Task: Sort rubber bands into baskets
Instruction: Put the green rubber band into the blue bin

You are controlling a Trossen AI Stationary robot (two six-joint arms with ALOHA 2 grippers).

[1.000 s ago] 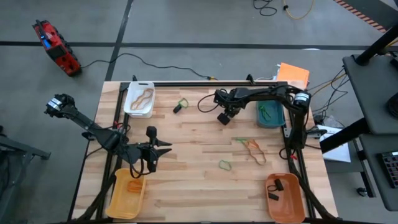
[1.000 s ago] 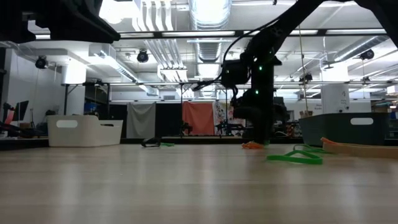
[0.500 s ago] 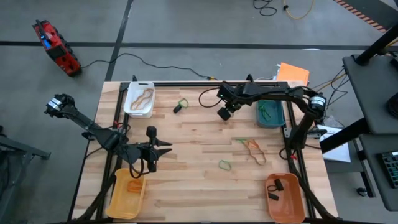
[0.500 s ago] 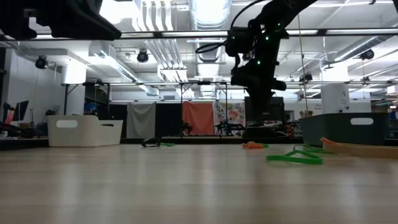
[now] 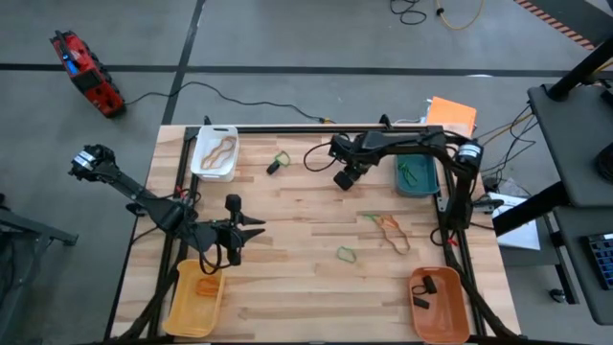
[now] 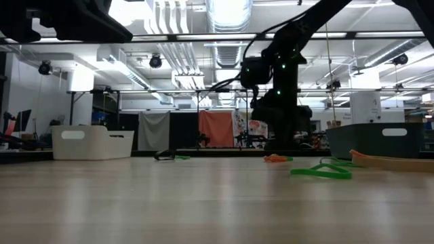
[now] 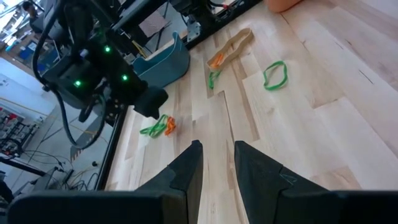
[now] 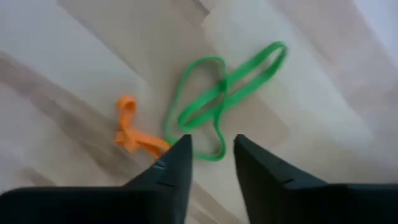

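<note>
Across the bench (image 5: 306,278) the right gripper (image 5: 347,178) still hung above the far middle of the boards. Its jaws, shut a moment earlier, now stood narrowly parted and empty over a green rubber band (image 8: 217,99) tangled with an orange band (image 8: 132,132); a pick looked about to begin. The left gripper (image 7: 214,163) had not moved, jaws a narrow gap, holding nothing, near the yellow basket (image 5: 194,299). Other bands (image 5: 391,230) lay loose nearby.
</note>
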